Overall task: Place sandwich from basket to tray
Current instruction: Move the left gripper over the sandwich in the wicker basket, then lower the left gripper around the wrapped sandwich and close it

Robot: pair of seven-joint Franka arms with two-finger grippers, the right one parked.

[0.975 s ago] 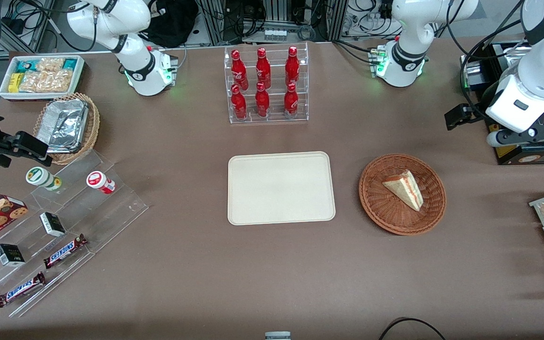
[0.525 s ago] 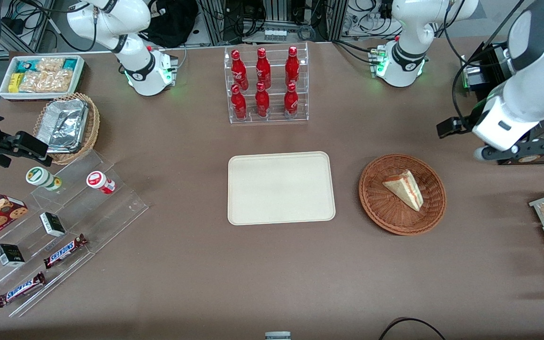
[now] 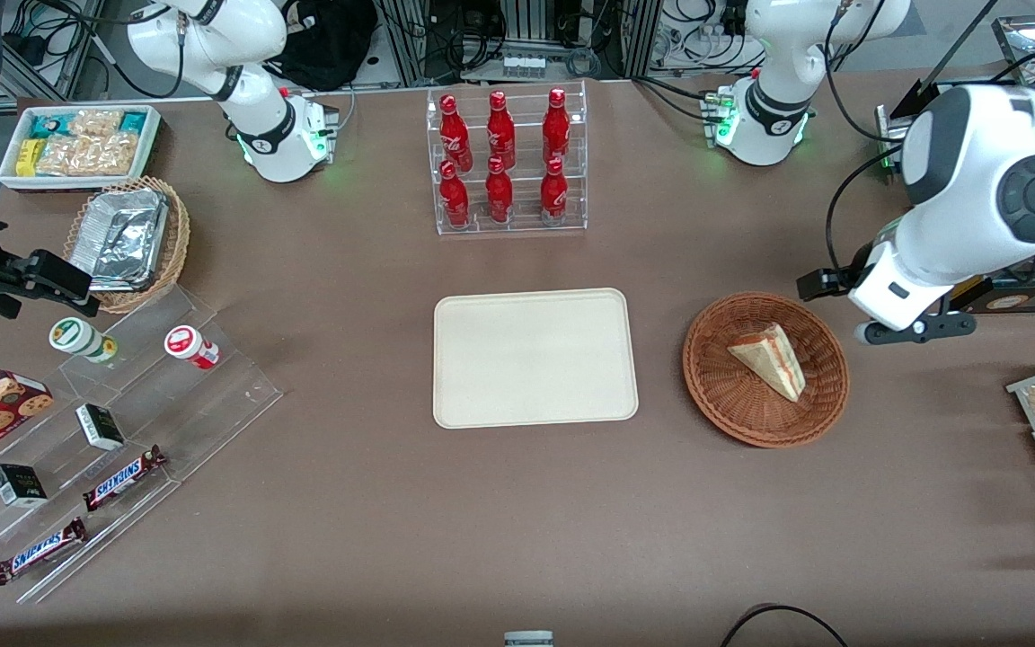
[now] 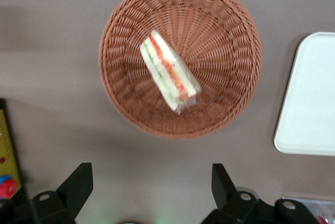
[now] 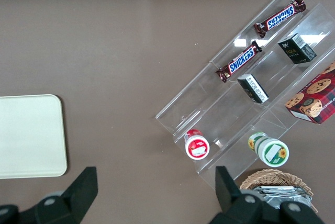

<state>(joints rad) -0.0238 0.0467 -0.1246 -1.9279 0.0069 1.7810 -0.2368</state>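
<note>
Sandwich [image 3: 769,360] in basket [image 3: 717,393] — gripper [image 4: 152,188] wide apart above, tray [image 3: 535,358] beside

Brown table and what rests on it

The brown table [image 3: 374,530] carries a cream tray [image 3: 535,358] at its middle, a reddish wicker basket [image 3: 733,400] beside it toward the working arm's end, and a clear rack of red bottles [image 3: 507,162] farther from the front camera than the tray. Toward the parked arm's end stand a stepped clear display [image 3: 122,449] with Snickers bars and small boxes, a tan basket of foil containers [image 3: 127,243] and a white box of snack packets [image 3: 77,146]. The left gripper [image 4: 152,192] hangs above bare table just beside the reddish basket, fingers spread apart.
</note>
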